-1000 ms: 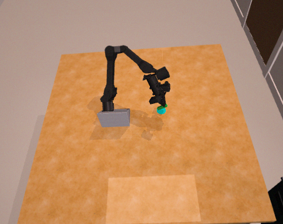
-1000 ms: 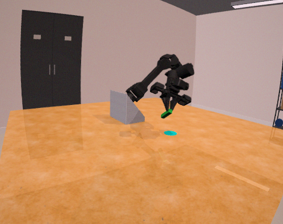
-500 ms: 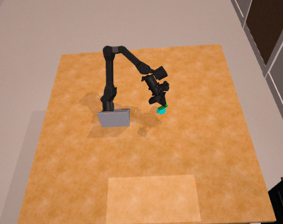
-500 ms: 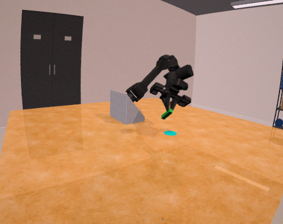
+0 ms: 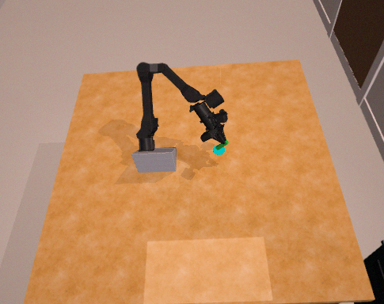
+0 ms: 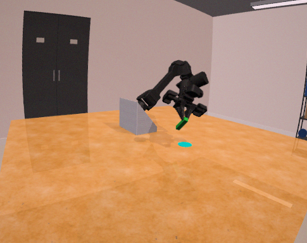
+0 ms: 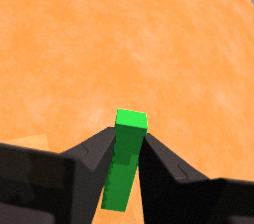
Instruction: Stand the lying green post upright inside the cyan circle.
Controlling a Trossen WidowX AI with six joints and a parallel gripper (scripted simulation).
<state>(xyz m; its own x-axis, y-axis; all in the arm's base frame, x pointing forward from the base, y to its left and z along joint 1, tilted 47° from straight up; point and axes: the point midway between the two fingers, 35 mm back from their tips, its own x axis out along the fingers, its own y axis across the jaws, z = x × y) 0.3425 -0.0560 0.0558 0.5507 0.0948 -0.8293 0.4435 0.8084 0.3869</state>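
Note:
The green post (image 5: 221, 146) (image 6: 181, 124) (image 7: 123, 172) is held near one end and tilted, its free end pointing down to the left in the exterior view. My gripper (image 5: 225, 142) (image 6: 185, 118) (image 7: 127, 137) is shut on it, one finger on each side, in the air above the table. The cyan circle (image 5: 218, 150) (image 6: 185, 144) lies flat on the table; in the exterior view a gap shows between it and the post above. The circle does not show in the wrist view.
The grey wedge-shaped block (image 5: 155, 161) (image 6: 128, 116) stands at the arm's base, left of the circle. The wooden table (image 5: 306, 201) (image 6: 86, 205) carries a paler rectangular patch (image 5: 208, 270) near its front edge in the top view.

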